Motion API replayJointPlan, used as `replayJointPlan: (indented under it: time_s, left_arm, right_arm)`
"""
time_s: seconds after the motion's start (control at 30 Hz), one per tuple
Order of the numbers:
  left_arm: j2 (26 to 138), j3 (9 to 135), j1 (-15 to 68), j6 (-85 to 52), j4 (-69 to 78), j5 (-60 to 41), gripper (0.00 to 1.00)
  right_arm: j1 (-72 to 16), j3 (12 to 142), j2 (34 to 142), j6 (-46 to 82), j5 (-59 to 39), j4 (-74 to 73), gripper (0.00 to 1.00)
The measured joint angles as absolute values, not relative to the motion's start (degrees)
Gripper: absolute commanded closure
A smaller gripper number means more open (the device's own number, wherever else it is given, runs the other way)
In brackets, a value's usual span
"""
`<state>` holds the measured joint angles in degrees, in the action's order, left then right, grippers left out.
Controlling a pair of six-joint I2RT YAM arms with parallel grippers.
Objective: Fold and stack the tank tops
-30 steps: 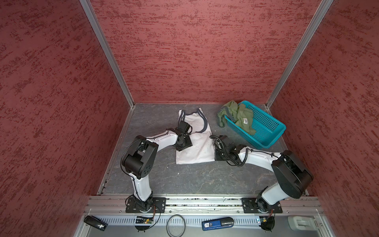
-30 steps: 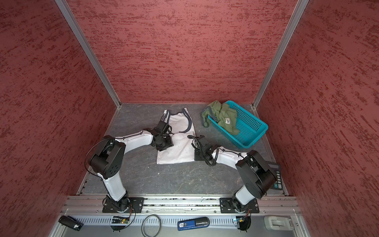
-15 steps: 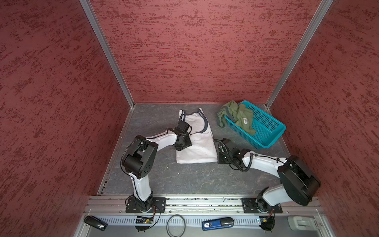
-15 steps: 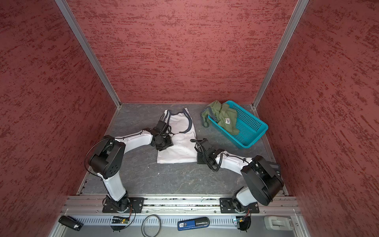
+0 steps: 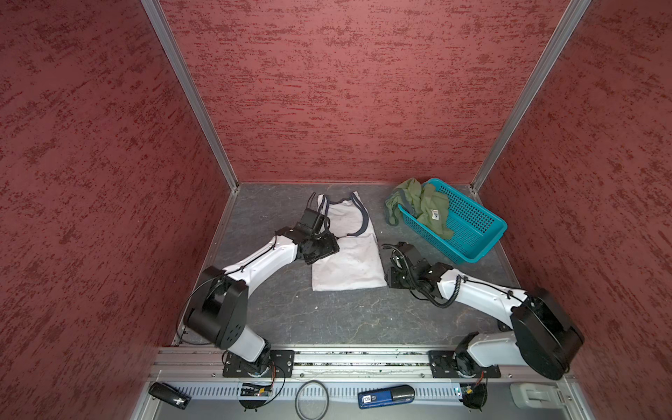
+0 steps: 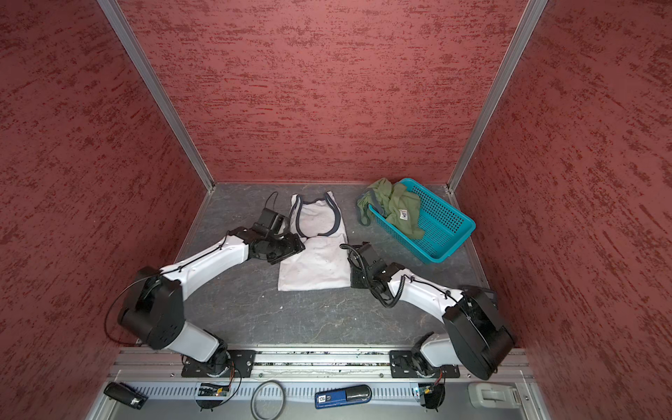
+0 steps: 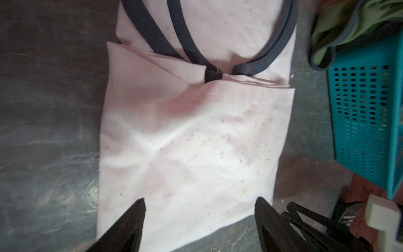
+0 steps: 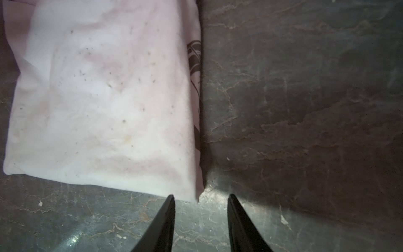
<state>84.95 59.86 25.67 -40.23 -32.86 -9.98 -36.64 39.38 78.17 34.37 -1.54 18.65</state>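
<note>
The white tank top (image 5: 349, 262) (image 6: 316, 265) lies flat on the grey floor, its dark-trimmed straps toward the back wall and its lower part folded up over the body. My left gripper (image 7: 199, 200) (image 5: 323, 251) hangs open over the shirt's left side (image 7: 196, 141), holding nothing. My right gripper (image 8: 200, 196) (image 5: 391, 282) is open just off the shirt's near right corner (image 8: 98, 98), with only floor between its fingers. The olive green tank top (image 5: 429, 211) (image 6: 400, 207) (image 7: 349, 21) is crumpled over the rim of the basket.
A teal mesh basket (image 5: 487, 251) (image 6: 454, 236) (image 7: 366, 120) stands at the back right, close beside the right arm. Red walls enclose the floor on three sides. A metal rail (image 5: 345, 358) with the arm bases runs along the front.
My right gripper has risen a little beside the white top and its jaws have parted. The left gripper's jaws stand wider than before.
</note>
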Motion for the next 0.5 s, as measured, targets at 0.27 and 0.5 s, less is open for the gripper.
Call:
replayJointPlan:
  time_s: [0.27, 0.5]
  left_arm:
    - [71.46, 40.91, 20.47, -43.48, -35.03, -9.21, 0.25]
    - [70.24, 32.23, 21.28, -46.57, -30.65, -13.19, 0.35]
  right_arm:
    - [-36.6, 38.24, 80.18, 37.39, -4.95, 15.22, 0.55]
    - [-36.56, 36.84, 82.87, 39.07, -5.82, 12.03, 0.56]
